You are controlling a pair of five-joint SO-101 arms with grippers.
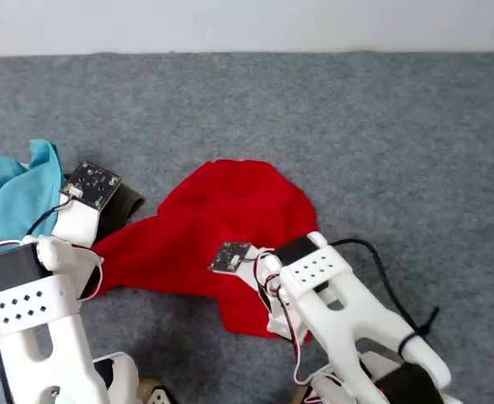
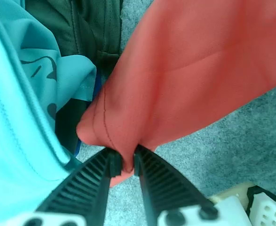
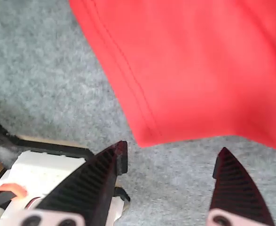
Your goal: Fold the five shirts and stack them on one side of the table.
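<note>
A red shirt (image 1: 221,227) lies crumpled near the middle of the grey table. My left gripper (image 2: 123,162) is shut on an edge of the red shirt (image 2: 189,80), pinching a fold of cloth at its left side. In the high view that arm (image 1: 36,295) stands at the left, next to a teal shirt (image 1: 11,198) and a dark shirt (image 1: 120,206). The teal shirt (image 2: 15,108) and dark shirt (image 2: 90,28) lie just beyond the pinched fold. My right gripper (image 3: 168,160) is open, hovering just off a hemmed corner of the red shirt (image 3: 189,61).
Grey carpet-like table surface (image 1: 381,135) stretches wide to the back and right. The right arm's white base (image 3: 39,179) sits close to the gripper. A white wall edge (image 1: 247,25) runs along the far side.
</note>
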